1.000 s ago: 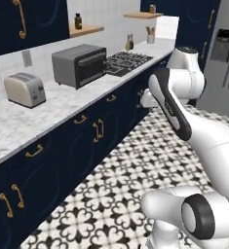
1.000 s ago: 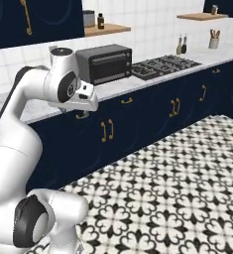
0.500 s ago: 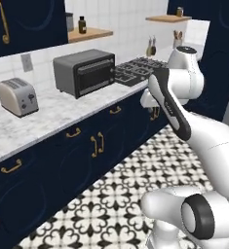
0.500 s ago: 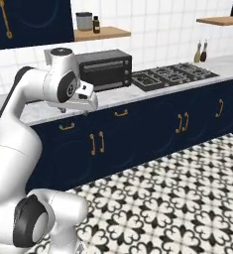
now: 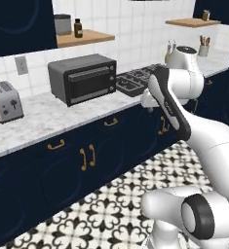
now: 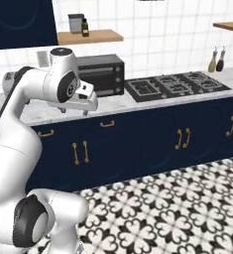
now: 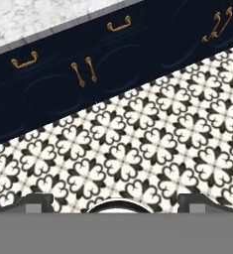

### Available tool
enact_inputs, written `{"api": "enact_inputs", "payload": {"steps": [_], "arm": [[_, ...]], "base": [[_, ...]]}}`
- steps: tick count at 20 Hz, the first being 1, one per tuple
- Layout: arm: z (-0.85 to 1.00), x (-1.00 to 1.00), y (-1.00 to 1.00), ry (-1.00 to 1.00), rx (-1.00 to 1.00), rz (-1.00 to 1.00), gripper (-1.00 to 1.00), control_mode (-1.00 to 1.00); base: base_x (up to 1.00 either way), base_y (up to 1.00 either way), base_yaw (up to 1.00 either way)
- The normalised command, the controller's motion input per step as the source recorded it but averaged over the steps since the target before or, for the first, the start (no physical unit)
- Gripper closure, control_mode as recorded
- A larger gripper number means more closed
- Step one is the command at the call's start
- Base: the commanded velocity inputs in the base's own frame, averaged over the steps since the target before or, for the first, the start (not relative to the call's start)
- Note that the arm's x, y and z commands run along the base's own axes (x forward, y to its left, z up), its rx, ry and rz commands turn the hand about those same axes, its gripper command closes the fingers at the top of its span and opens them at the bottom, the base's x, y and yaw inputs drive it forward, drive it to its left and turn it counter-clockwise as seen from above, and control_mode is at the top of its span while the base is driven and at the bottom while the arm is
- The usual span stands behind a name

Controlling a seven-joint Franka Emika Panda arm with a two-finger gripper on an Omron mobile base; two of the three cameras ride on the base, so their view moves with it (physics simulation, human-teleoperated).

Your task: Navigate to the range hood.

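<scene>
Closest in, the gripper (image 7: 116, 199) hangs over the black-and-white patterned floor (image 7: 152, 139). Its two dark fingertips (image 7: 37, 200) stand wide apart with nothing between them, so the hand is open and empty.

Beyond the floor runs a row of navy cabinets (image 6: 152, 144) with gold handles. Above them lies one marble counter (image 5: 43, 119).

On the counter, from the left, stand one silver toaster (image 5: 5, 100) and one dark-grey toaster oven (image 5: 83, 78). Just beside the oven, one black gas cooktop (image 6: 177, 84) is set into the counter. Two bottles (image 6: 217, 59) stand at the back of the counter, past the cooktop's far end.

On the white tiled wall hang two wooden shelves. The left shelf (image 6: 90, 35) carries one canister (image 6: 76, 23) and one small dark bottle (image 6: 85, 27). The other shelf (image 6: 229, 25) is off to the right.

The range hood (image 6: 150, 1) is farthest and highest, straight above the cooktop. It appears as one thin dark sliver cut off by the top edge. So little shows that its shape and buttons cannot be made out.
</scene>
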Motion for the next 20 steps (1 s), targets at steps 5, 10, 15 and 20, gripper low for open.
{"api": "enact_inputs", "payload": {"steps": [5,10,15,20], "arm": [[0.00,0.00,0.00,0.00,0.00,0.00,-1.00,1.00],[0.00,0.00,0.00,0.00,0.00,0.00,-1.00,1.00],[0.00,0.00,0.00,0.00,0.00,0.00,-1.00,1.00],[0.00,0.00,0.00,0.00,0.00,0.00,-1.00,1.00]], "base": [[0.80,-1.00,0.36],[0.82,-1.00,0.36],[0.98,-1.00,0.30],[1.00,-1.00,0.25]]}}
